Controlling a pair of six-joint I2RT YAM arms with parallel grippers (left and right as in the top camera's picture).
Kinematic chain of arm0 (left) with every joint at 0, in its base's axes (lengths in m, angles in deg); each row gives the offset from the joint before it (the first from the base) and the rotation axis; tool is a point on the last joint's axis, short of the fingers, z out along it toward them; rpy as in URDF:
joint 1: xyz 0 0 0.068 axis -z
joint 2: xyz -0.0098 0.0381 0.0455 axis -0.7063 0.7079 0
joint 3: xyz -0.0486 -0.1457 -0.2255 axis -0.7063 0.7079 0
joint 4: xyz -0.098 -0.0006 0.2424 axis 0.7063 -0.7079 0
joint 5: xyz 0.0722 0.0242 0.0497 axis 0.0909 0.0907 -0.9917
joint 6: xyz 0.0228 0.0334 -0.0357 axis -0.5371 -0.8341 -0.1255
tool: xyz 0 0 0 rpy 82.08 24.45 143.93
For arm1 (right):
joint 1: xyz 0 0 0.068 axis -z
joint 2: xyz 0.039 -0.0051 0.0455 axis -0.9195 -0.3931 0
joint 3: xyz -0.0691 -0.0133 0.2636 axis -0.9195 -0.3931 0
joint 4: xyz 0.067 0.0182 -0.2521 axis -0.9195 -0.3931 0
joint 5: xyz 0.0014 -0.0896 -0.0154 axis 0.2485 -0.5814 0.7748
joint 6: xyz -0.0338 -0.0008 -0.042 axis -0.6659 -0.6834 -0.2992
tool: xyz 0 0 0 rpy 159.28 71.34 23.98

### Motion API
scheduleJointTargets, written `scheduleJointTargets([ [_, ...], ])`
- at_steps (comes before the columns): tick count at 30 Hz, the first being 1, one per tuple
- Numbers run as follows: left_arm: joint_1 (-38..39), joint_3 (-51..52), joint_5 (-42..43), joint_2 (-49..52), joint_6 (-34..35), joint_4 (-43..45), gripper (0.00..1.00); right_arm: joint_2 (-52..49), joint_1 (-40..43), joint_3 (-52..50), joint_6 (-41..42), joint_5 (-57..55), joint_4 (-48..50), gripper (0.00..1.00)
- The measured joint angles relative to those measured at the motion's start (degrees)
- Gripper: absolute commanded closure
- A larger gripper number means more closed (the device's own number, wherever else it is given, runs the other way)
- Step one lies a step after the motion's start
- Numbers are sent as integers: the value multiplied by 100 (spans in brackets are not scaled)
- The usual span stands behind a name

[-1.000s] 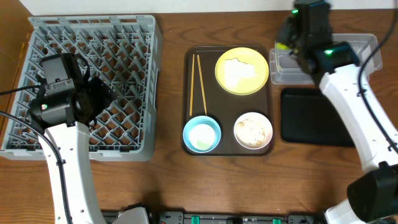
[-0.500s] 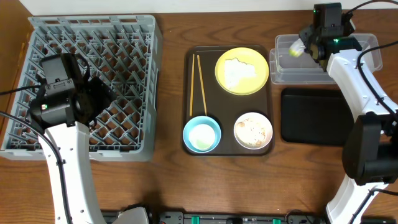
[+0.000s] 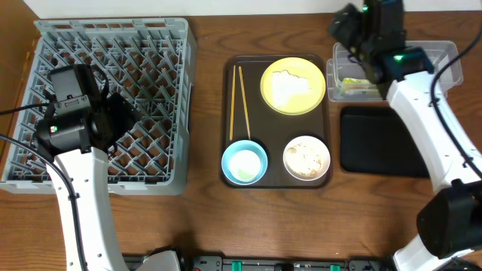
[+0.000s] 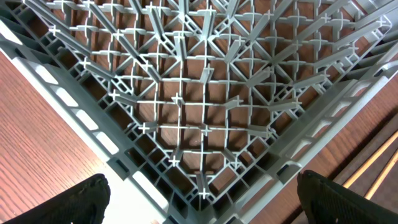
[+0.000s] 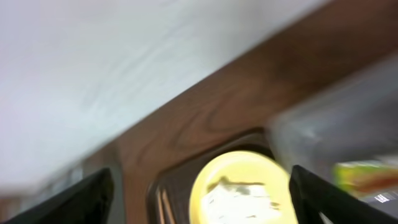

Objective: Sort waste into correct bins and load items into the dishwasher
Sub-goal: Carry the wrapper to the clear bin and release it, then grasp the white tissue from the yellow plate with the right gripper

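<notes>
A brown wooden table (image 3: 203,226) is seen, its grain running left to right in the overhead view. A dark brown tray (image 3: 275,132) with rounded corners is laid flat on it near the middle, its long sides running away from the near edge. A dark strip (image 3: 248,264) with green parts is shown at the near edge. In the blurred right wrist view, a white wall (image 5: 124,50) is seen beyond the table's far edge.

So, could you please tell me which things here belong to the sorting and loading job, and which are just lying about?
Job in hand: green wrapper, clear tub, black tray, yellow plate, blue bowl, white bowl, chopsticks, dish rack.
Lying about: brown serving tray, wooden table.
</notes>
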Motion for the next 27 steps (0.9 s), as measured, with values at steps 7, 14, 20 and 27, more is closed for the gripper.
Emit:
scheduleJointTargets([
  [7,0,0,0,0,0,4,2,-391,-1106,0,-1657,286,133,15],
  [14,0,0,0,0,0,7,2,-1969,-1196,0,-1596,175,468,25],
  [20,0,0,0,0,0,4,2,-2507,-1202,-9,-1438,-186,459,27],
  [27,0,0,0,0,0,2,2,-2721,-1266,11,-1443,-758,439,55],
])
